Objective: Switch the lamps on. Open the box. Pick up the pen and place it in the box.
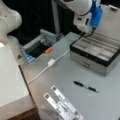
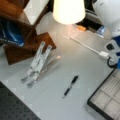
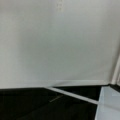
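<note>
Your white strips (image 1: 62, 105) lie nearest, pen (image 1: 85, 86) beside them — it could roll away. Box (image 1: 96, 53) open; gripper above it.

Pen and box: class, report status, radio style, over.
End effector in view; arm above open box. Lamp lit. Pen on table, outside box, untouched. Cable and white strips lie apart from pen.
</note>
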Robot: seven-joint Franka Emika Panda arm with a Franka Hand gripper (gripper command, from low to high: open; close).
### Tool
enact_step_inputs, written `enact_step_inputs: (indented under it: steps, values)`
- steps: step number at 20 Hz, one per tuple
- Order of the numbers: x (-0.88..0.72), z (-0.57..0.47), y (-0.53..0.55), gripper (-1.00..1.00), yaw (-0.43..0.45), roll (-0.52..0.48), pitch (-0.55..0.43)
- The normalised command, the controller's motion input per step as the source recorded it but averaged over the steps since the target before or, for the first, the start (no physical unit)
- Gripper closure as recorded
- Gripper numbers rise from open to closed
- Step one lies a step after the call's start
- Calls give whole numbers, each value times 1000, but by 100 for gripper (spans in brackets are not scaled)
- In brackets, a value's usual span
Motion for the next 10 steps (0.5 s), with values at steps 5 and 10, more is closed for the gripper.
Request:
enact_step_inputs:
  steps: [5,10]
  values:
    - [165,-4,-278,-100,242,-169,-22]
    - [230,30,-280,-100,257,-250,33]
